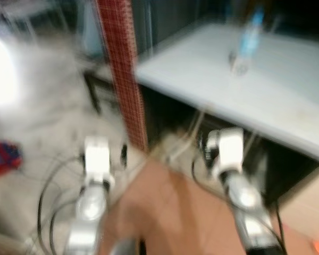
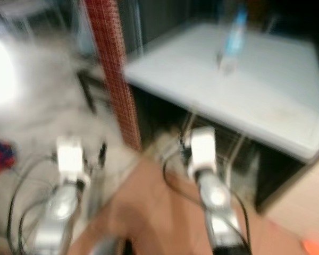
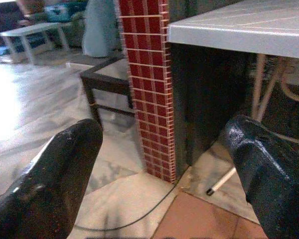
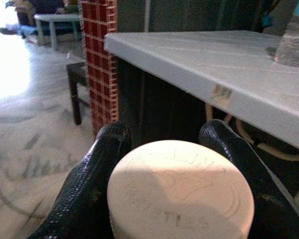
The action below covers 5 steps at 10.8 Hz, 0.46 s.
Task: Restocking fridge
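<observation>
A clear water bottle (image 1: 250, 40) with a blue label stands on a white table (image 1: 287, 90) ahead to the right; its base also appears as the bottle (image 4: 294, 47) in the right wrist view. My right gripper (image 4: 167, 132) is shut on a round white container (image 4: 179, 189) with raised lettering on its top, held low in front of the table's edge. My left gripper (image 3: 162, 132) is open with nothing between its fingers, at about table-top height and facing a red brick pillar (image 3: 149, 84). The head views are blurred.
The red brick pillar (image 1: 122, 69) stands at the table's left corner. A dark low stand (image 3: 104, 82) sits left of it. Cables (image 1: 48, 196) trail on the pale floor. A red and blue object (image 1: 2, 156) lies far left. Table legs (image 3: 261, 79) show under the table.
</observation>
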{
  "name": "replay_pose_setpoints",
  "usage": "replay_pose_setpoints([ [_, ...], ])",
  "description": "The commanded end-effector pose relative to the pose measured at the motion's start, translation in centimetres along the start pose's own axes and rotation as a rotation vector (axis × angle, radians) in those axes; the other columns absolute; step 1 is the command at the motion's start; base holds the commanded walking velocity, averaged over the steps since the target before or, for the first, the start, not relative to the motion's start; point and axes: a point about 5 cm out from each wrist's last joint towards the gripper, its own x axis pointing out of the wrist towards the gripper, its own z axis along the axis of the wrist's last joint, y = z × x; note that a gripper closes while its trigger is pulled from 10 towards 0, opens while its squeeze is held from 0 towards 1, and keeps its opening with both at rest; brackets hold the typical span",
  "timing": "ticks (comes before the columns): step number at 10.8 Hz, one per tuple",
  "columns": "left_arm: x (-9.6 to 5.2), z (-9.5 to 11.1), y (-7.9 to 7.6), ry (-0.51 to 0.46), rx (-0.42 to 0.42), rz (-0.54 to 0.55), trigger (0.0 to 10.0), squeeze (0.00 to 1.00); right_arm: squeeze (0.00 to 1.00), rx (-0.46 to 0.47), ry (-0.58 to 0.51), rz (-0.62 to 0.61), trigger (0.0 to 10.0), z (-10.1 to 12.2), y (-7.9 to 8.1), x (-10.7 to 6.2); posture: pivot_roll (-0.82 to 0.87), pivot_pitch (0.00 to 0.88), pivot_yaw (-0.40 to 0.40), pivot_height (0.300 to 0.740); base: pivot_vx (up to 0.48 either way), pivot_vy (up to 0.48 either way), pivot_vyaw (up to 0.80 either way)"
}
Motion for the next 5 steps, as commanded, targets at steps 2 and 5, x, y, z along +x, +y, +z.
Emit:
replay_pose_setpoints([
  [2, 0.33, 0.61, 0.17, -0.013, 0.009, 0.008, 10.0, 0.0, 0.0, 0.021, -0.055, 0.019, 10.0, 1.16, 0.85, 0.24, 0.02, 0.0, 0.035, 0.74, 0.0, 0.0, 0.8],
  [5, 0.34, 0.54, 0.9, -0.014, 0.094, 0.012, 10.0, 0.0, 0.0, 0.012, -0.09, 0.009, 10.0, 2.0, 0.48, 0.86, 0.02, 0.0, 0.064, 0.74, 0.0, 0.0, 0.8],
])
